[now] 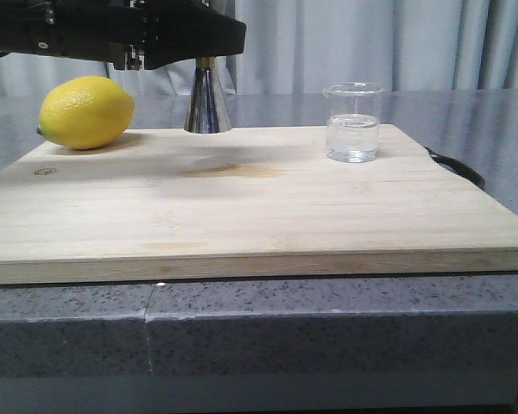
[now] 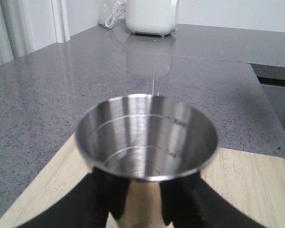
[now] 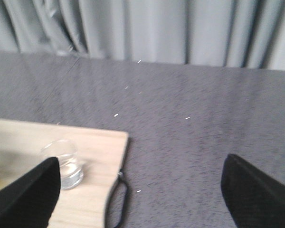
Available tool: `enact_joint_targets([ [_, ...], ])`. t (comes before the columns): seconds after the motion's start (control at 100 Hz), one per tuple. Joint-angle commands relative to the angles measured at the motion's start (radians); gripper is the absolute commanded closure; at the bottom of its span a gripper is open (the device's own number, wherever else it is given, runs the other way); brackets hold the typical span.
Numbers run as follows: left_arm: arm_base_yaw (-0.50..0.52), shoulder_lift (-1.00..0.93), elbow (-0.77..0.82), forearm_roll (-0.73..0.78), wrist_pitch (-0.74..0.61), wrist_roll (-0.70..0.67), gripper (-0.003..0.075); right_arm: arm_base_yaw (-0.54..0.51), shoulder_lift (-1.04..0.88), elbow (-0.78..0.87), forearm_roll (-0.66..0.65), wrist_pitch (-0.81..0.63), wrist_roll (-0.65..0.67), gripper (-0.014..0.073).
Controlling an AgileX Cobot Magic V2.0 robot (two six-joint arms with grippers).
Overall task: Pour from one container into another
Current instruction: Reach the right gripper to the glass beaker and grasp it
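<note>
Just above the board [image 1: 242, 198], the jigger [image 2: 146, 137] is gripped upright at its waist by the left claw [image 2: 142, 209] — steadied to receive — while the beaker [image 1: 353, 122] waits near the wide-open, empty right claw [image 3: 140, 190].

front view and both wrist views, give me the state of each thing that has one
steel jigger: upright just above the board, gripped at the waist, top cup looks empty
glass beaker: upright on the board, partly filled with clear liquid, untouched
lemon: whole, resting on the board
left gripper: shut on the jigger
right gripper: open, holding nothing, off the board's edge
cutting board: flat on the counter
</note>
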Motion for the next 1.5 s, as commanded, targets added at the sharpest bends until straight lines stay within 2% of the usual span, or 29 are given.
enact_joint_targets([
  [0.0, -0.007, -0.049, -0.030, -0.099, 0.081, -0.010, 0.0510, 0.055, 0.086, -0.092, -0.003, -0.008, -0.026, -0.0026],
  [0.15, -0.007, -0.049, -0.030, -0.099, 0.081, -0.010, 0.0510, 0.157, 0.219, -0.169, -0.003, 0.086, -0.031, -0.0026],
  [0.35, -0.007, -0.049, -0.030, -0.099, 0.081, -0.010, 0.0510, 0.210, 0.352, -0.159, 0.035, 0.046, -0.031, -0.0026],
  [0.44, -0.007, -0.049, -0.030, -0.099, 0.081, -0.010, 0.0510, 0.212, 0.374, -0.099, 0.083, -0.078, -0.031, -0.0026],
  [0.51, -0.007, -0.049, -0.030, -0.099, 0.081, -0.010, 0.0510, 0.212, 0.374, -0.011, 0.124, -0.244, -0.031, -0.0026],
  [0.71, -0.007, -0.049, -0.030, -0.099, 0.081, -0.010, 0.0510, 0.212, 0.394, 0.274, 0.140, -0.867, -0.031, -0.0026],
  [0.85, -0.007, -0.049, -0.030, -0.099, 0.081, -0.010, 0.0510, 0.212, 0.467, 0.378, 0.131, -1.154, -0.031, -0.0026],
  [0.95, -0.007, -0.049, -0.030, -0.099, 0.081, -0.010, 0.0510, 0.212, 0.539, 0.384, 0.131, -1.234, -0.039, -0.0026],
  [1.22, -0.007, -0.049, -0.030, -0.099, 0.081, -0.010, 0.0510, 0.210, 0.699, 0.374, 0.153, -1.363, -0.188, -0.0026],
  [1.34, -0.007, -0.049, -0.030, -0.099, 0.081, -0.010, 0.0510, 0.210, 0.740, 0.345, 0.217, -1.373, -0.208, -0.0026],
  [1.49, -0.007, -0.049, -0.030, -0.099, 0.081, -0.010, 0.0510, 0.204, 0.790, 0.292, 0.220, -1.373, -0.216, -0.0024],
])
